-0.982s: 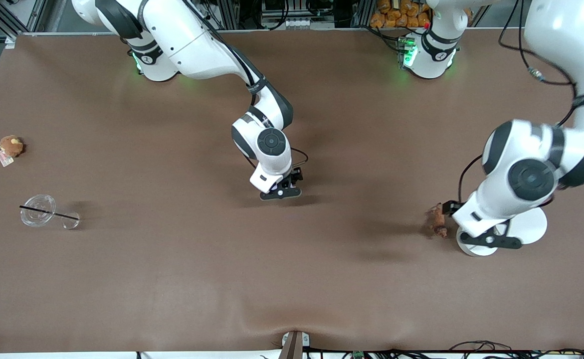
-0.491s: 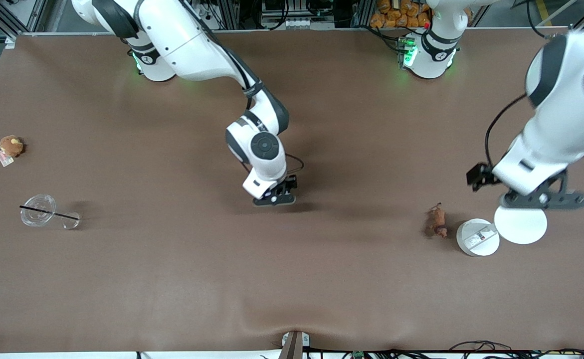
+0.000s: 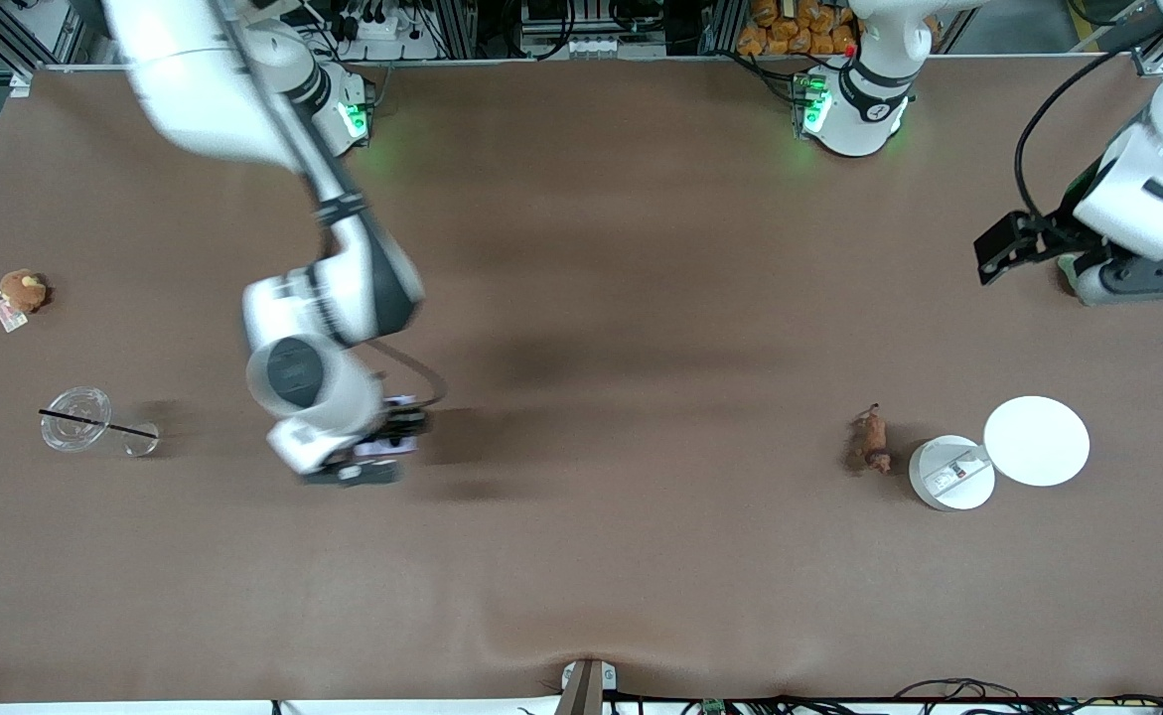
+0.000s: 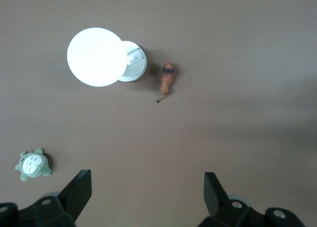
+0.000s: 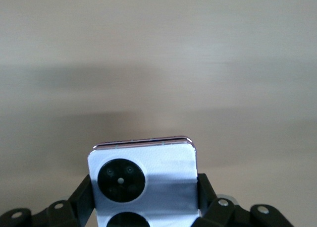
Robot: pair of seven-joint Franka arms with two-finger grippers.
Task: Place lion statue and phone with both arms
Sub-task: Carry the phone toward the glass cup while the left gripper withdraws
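Observation:
The lion statue, small and reddish-brown, lies on the table beside a white round container; it also shows in the left wrist view. My left gripper is open and empty, up in the air near the left arm's end of the table, well away from the lion; its jaws stand wide apart. My right gripper is shut on the pale lavender phone, low over the table toward the right arm's end. In the right wrist view the phone sits between the fingers with its black camera circles showing.
A white round lid lies next to the container. A grey-and-white plush lies on the table below my left gripper. A tan plush with a tag and a clear cup with a black straw are at the right arm's end.
My right gripper has carried the phone from mid-table toward the right arm's end and nearer the front camera. My left gripper has risen and drawn away from the lion and container.

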